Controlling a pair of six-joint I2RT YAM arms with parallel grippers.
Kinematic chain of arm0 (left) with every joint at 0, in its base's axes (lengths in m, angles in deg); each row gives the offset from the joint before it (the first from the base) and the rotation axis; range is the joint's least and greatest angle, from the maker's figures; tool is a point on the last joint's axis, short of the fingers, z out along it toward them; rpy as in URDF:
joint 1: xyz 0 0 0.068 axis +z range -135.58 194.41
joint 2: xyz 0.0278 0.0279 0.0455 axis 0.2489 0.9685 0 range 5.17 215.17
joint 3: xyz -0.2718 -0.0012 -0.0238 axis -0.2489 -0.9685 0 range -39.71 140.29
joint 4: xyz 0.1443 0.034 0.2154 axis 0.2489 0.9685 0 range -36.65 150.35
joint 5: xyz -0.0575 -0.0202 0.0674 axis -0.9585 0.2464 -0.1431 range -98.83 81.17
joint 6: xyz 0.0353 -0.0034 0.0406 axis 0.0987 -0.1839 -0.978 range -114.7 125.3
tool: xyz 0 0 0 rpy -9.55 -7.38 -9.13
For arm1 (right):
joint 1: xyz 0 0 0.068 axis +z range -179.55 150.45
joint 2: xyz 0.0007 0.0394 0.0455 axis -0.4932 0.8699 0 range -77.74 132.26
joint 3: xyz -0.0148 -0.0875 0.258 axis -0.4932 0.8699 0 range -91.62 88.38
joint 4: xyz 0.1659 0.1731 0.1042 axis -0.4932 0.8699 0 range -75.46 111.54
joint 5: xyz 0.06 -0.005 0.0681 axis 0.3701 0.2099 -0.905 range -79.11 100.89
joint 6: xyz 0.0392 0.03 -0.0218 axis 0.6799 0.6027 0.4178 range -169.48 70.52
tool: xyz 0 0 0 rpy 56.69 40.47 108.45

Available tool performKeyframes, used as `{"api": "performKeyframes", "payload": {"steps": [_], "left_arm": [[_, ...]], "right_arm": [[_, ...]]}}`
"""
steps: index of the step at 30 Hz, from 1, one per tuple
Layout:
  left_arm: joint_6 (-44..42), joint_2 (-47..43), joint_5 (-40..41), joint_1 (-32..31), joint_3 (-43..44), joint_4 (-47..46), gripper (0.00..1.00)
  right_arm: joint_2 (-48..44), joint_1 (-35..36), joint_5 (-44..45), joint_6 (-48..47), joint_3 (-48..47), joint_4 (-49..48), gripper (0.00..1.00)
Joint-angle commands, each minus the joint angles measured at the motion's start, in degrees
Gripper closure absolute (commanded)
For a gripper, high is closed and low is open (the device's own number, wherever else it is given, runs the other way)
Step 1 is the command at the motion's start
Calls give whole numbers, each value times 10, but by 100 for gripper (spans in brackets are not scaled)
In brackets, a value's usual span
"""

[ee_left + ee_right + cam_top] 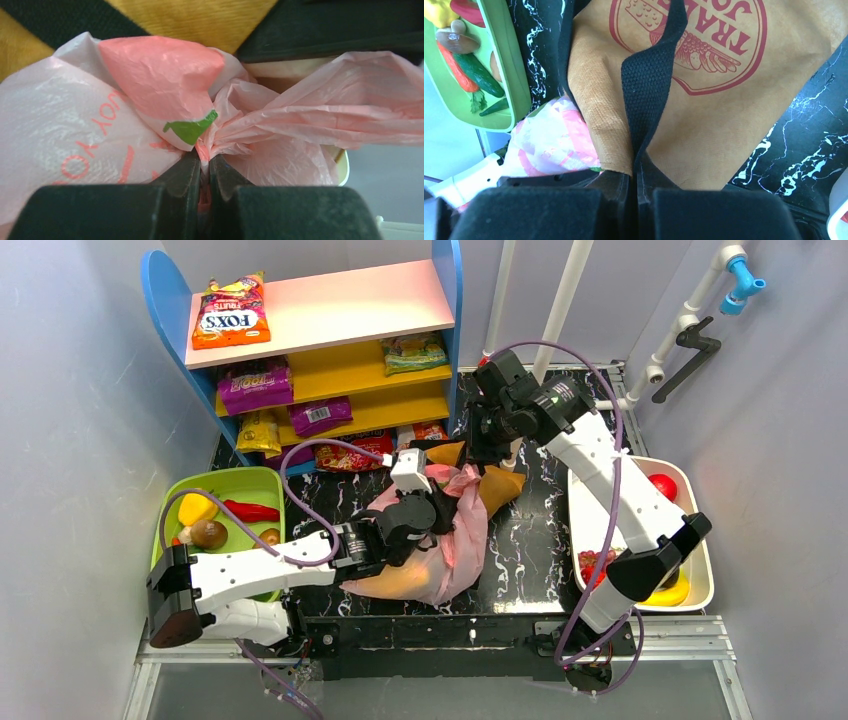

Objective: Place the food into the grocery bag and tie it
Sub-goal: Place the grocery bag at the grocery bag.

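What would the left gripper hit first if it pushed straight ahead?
The pink grocery bag: the left gripper has jaws shut on its gathered plastic, with bunched folds directly ahead. The brown paper bag lies behind, depth unclear.

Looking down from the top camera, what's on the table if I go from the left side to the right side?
green tray → pink grocery bag → white tray

The pink bag [75, 115] hides its contents, and the brown bag's logo [719, 45] runs off the top edge.
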Motion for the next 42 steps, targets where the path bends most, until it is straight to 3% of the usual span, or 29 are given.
{"api": "performKeyframes", "payload": {"steps": [1,5,10,15,19,23,27,33,35,37,42], "left_arm": [[48,9,13,-1,-25,45,100],[9,20,66,-1,-30,22,100],[-80,71,97,20,-21,-116,100],[-55,169,72,66,78,-50,99],[-66,214,80,81,92,-90,97],[-54,233,32,103,101,-78,84],[-74,177,-19,103,96,-42,54],[-113,89,-117,103,151,100,26],[-121,60,-151,103,168,143,9],[-123,33,-156,103,191,194,4],[-145,-29,-139,104,235,292,2]], "right_arm": [[-54,-4,-25,16,-65,-38,99],[-65,2,-54,20,-52,-40,99],[-92,19,-67,29,-4,-51,99],[-109,39,-81,35,1,-48,99],[-121,54,-85,41,6,-47,99],[-126,58,-70,39,11,-47,99],[-125,58,-38,29,14,-43,99],[-112,52,-15,19,7,-46,99],[-105,47,-12,17,2,-45,99],[-101,43,-9,15,-5,-43,99],[-97,36,-7,15,-13,-42,99]]}}
